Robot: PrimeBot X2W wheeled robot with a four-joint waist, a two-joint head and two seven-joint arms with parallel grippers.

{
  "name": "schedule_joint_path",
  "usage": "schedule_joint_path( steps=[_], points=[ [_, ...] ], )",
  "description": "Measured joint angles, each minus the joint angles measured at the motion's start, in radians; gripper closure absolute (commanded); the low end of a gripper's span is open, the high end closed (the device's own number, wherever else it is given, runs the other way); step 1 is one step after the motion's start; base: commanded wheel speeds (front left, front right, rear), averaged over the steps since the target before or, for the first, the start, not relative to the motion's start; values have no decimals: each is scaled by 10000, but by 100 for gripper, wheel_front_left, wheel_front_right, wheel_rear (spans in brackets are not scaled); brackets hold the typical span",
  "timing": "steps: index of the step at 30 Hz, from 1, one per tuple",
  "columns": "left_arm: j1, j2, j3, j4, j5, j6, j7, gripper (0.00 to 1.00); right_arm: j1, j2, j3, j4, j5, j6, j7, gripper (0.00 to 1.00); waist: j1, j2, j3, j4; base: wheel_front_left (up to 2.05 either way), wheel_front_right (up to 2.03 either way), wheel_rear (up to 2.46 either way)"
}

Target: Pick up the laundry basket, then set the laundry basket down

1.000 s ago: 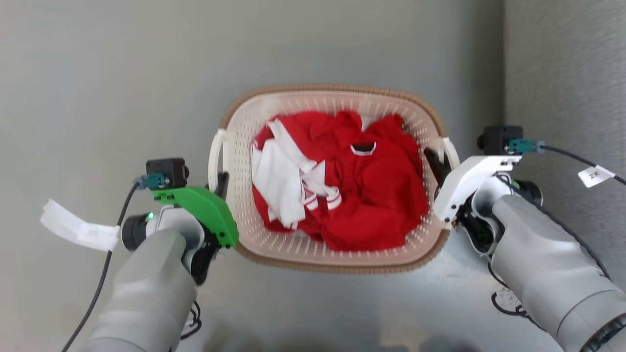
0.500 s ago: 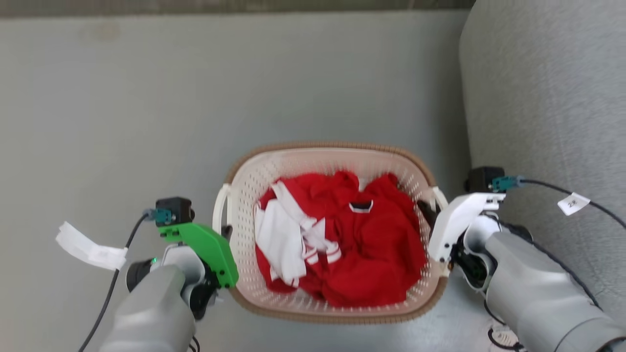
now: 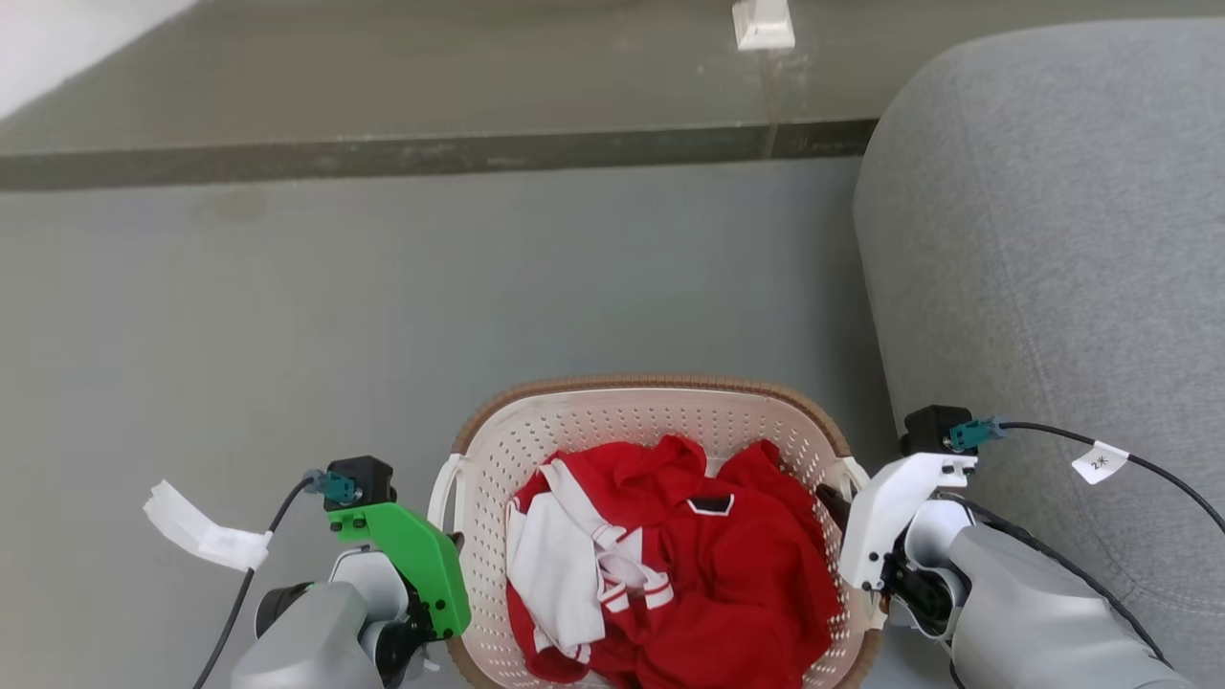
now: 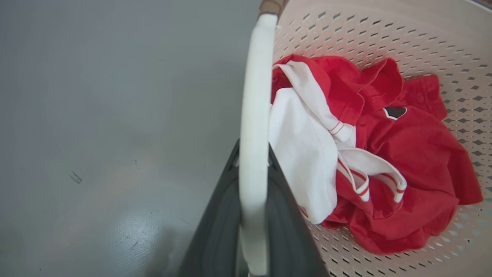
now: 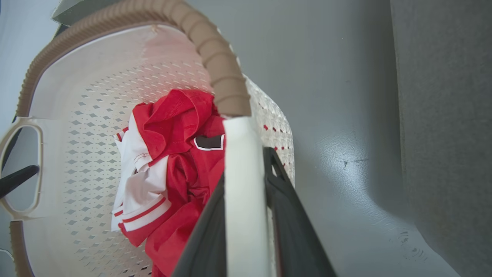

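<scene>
Gripping its side handles (image 4: 253, 77), left hand (image 4: 253, 163) and right hand (image 5: 246, 165) flank the laundry basket (image 3: 651, 421).

Soft, even light covers the floor (image 3: 287, 316). My head view is sharp, with a washed-out white patch in its top left corner. In my left wrist view a pale sheen lies on the floor near the bottom edge, and the basket (image 4: 384, 34) throws a faint shadow beside itself. Close to the lens, my left pincer (image 4: 252, 151) looks soft-edged. My right wrist view stretches the basket toward its corners, and dim shade lies on the floor along the sofa (image 5: 442, 115).
</scene>
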Motion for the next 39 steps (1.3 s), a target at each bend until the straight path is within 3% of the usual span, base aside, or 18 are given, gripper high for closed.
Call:
schedule_joint_path(
  steps=[13, 39],
  points=[
    [4, 15, -136, -8, -291, 0, 142, 100, 0, -38, 165, -4, 196, -40, 127, 100, 0, 0, -364, -56, 0, 0, 0],
    [-58, 17, -324, -29, -497, 0, 171, 100, -197, -236, 512, -111, 443, -42, 119, 100, 0, 0, 19, -21, 0, 0, 0]
  ],
)
